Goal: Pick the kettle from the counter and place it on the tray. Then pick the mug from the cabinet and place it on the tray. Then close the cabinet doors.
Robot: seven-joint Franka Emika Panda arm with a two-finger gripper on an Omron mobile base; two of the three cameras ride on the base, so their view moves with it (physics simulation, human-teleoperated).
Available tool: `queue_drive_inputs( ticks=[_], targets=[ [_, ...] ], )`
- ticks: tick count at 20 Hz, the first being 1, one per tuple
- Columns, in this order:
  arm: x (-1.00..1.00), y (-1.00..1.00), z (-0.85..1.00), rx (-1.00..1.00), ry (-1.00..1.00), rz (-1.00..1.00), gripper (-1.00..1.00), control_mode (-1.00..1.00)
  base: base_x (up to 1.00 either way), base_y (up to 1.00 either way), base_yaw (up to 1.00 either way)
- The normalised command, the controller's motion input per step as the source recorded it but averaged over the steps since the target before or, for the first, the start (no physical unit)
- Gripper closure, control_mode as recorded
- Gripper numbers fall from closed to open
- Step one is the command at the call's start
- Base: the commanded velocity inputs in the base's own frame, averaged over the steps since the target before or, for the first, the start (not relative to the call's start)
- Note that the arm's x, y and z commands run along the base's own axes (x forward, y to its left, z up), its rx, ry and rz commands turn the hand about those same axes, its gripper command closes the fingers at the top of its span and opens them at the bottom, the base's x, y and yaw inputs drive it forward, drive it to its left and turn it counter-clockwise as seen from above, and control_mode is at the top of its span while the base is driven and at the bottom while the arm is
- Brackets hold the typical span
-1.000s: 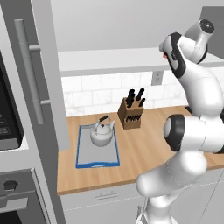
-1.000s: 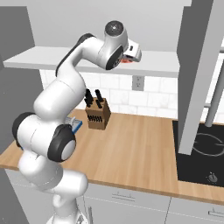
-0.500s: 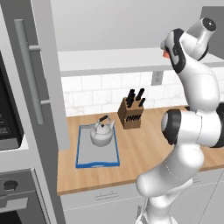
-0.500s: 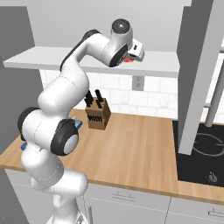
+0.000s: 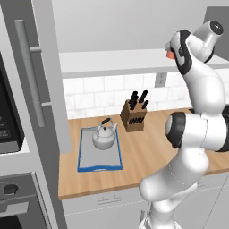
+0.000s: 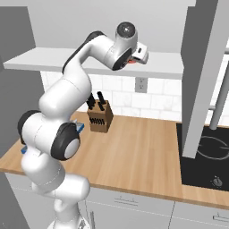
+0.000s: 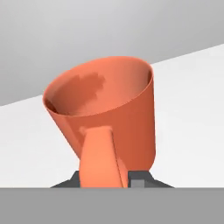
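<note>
One mug [image 7: 107,127]: orange, on the cabinet shelf [image 6: 165,62], handle toward the camera — between the two dark fingertips [image 7: 138,179].
Jaws: either side of the handle; clamped or not — cannot tell.
Kettle [image 5: 103,136]: on the tray [image 5: 85,154], on the countertop [image 5: 143,154].

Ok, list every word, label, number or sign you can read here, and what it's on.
None can be read: the kettle, tray, mug and knife block are plain. Faint marks on the oven panel: too small to read.
</note>
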Motion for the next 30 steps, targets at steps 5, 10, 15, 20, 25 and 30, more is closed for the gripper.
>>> queue_drive_inputs(
  ticks=[5,10,15,20,25,30],
  targets=[
    [-0.30,0.34,-0.18,0.00,-0.10,0.00,1.00,-1.00,0.00,0.00,0.00],
    [-0.92,0.50,0.00,-0.02,-0.02,0.05,1.00,-1.00,0.00,0.00,0.00],
    [-1.00,0.47,0.10,-0.11,0.00,0.16,1.00,-1.00,0.00,0.00,0.00],
    [-1.00,0.46,0.06,-0.14,0.00,0.35,1.00,-1.00,0.00,0.00,0.00],
    [-1.00,0.87,-0.04,-0.17,0.01,0.54,1.00,-1.00,0.00,0.00,0.00],
    [-0.85,0.95,-0.67,-0.08,0.00,0.61,1.00,-1.00,0.00,0.00,0.00]
  ],
)
